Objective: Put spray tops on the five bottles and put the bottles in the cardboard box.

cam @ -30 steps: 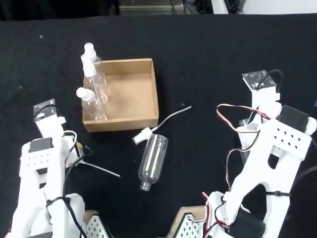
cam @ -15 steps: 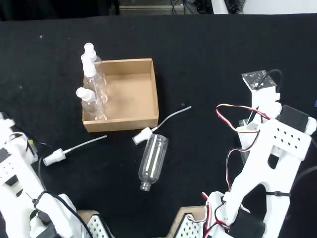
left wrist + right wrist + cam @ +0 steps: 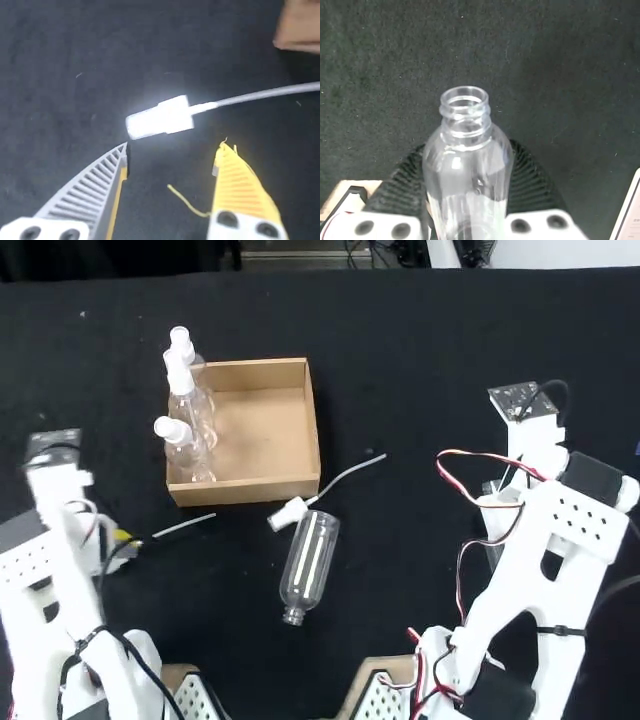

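High view: three capped bottles [image 3: 190,405], two loose tops [image 3: 290,512].

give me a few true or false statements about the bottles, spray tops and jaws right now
Three bottles at the cardboard box wear spray tops. True.
The lying bottle wears a spray top. False: its neck is bare; a loose spray top lies beside it.
The right jaws hold an uncapped bottle. True.
The left jaws are shut on a spray top. False: they stand open, another spray top lying loose ahead of them.
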### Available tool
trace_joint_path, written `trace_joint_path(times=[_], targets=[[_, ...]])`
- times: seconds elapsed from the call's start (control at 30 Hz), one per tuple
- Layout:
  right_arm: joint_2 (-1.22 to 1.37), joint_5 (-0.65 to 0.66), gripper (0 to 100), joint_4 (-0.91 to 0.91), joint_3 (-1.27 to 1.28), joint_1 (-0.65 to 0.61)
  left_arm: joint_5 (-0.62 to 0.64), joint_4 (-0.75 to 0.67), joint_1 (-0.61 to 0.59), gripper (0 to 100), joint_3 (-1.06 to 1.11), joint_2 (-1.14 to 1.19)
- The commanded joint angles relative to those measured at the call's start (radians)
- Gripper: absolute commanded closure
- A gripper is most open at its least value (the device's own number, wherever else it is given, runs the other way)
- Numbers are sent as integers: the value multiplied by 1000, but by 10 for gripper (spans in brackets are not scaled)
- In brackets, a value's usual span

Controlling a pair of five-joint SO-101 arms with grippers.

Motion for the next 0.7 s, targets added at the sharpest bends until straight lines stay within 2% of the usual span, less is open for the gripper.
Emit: trace_joint_path(times=[0.0,0.33,0.53,0.67], targets=[[-58,3,984,-17,-7,-14,-83,-97,74,737,47,-2],[-58,3,984,-17,-10,-17,-382,-480,-183,737,239,0],[-58,3,984,-17,-8,-17,-381,-690,-269,737,266,0],[-58,3,984,-14,-8,-17,-299,-764,-274,737,263,0]])
